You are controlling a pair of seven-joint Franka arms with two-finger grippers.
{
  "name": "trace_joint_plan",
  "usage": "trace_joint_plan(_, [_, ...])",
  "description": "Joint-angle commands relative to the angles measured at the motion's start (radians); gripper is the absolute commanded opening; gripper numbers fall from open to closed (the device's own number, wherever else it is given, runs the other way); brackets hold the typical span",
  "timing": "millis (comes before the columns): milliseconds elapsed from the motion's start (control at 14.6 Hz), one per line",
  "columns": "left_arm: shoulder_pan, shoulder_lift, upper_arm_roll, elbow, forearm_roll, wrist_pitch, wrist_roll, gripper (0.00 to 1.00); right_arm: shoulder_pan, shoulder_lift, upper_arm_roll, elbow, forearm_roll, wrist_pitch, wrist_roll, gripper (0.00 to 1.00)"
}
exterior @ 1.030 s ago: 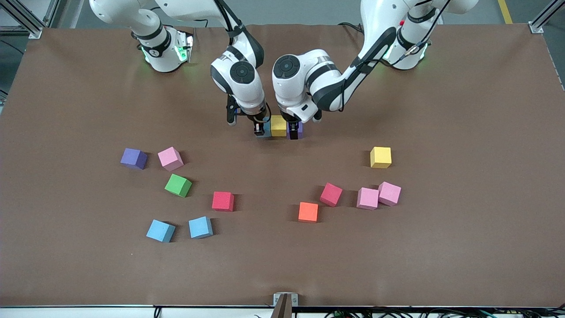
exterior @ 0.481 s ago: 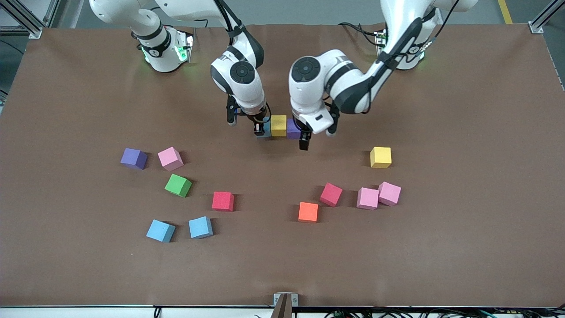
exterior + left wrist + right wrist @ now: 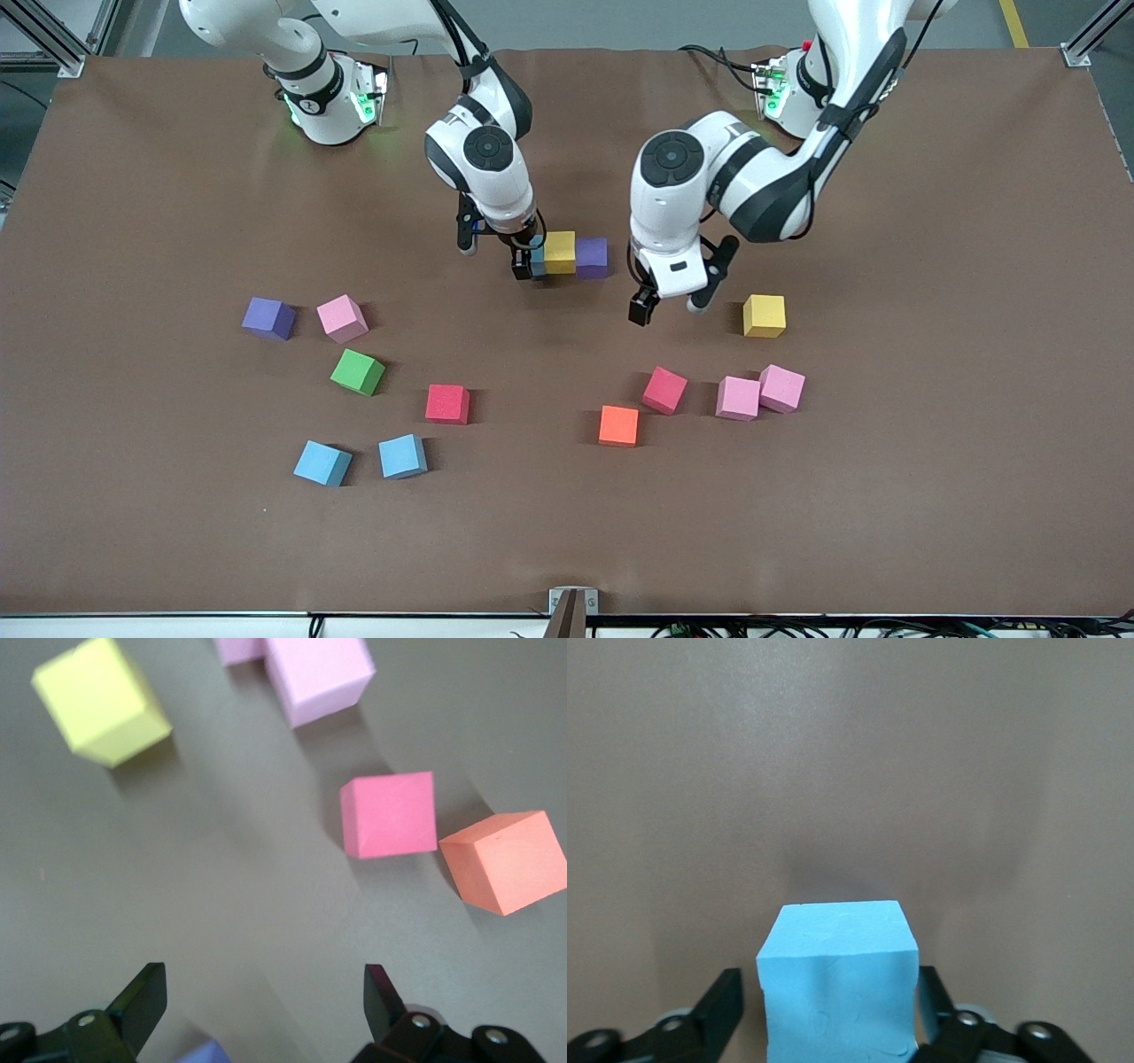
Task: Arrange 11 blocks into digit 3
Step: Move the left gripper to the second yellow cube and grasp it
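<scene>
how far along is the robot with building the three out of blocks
Early. One bar looks laid: a blue block, yellow block and purple block touch in a row. The right gripper straddles the blue block, fingers open. The left gripper hangs open, empty, over bare table. Eleven loose blocks remain; eight are needed.

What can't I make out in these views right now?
- Front view: the light blue block at the row's end is mostly hidden by the right gripper around it.
- Left wrist view: a purple block is cut off by the bottom edge, below the open left gripper; a pink block is cut off by the top edge.
- Right wrist view: the row's yellow block is out of frame.
</scene>
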Motion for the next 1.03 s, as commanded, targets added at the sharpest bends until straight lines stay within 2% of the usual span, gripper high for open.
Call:
trace_joint_plan(0, [0.055,-0.04,-0.008,-0.042,-0.016,-0.013,0.226,0.98,0.004,0.015,-0.003,0.015,0.006,0.004,0.012,1.0])
trace_joint_plan(549, [0.199,-0.138,-0.013,-0.15,-0.018,-0.013,0.85,0.99,0.005,0.014,-0.003,0.018,-0.001,-0.032,-0.029,1.0])
trace_joint_plan(687, [0.249,-0.172,-0.016,-0.191,-0.063,-0.013,1.045,1.0,0.002,0.014,-0.003,0.018,0.001,-0.035,-0.029,1.0])
trace_joint_plan(824, [0.295,-0.212,-0.016,-0.238,-0.084,-0.011,1.145,1.0,0.001,0.012,-0.005,0.021,0.001,-0.056,-0.031,1.0])
trace_joint_plan(961, [0.313,-0.223,-0.016,-0.265,-0.09,-0.007,1.165,1.0,0.001,0.012,-0.005,0.035,-0.001,-0.091,-0.035,1.0])
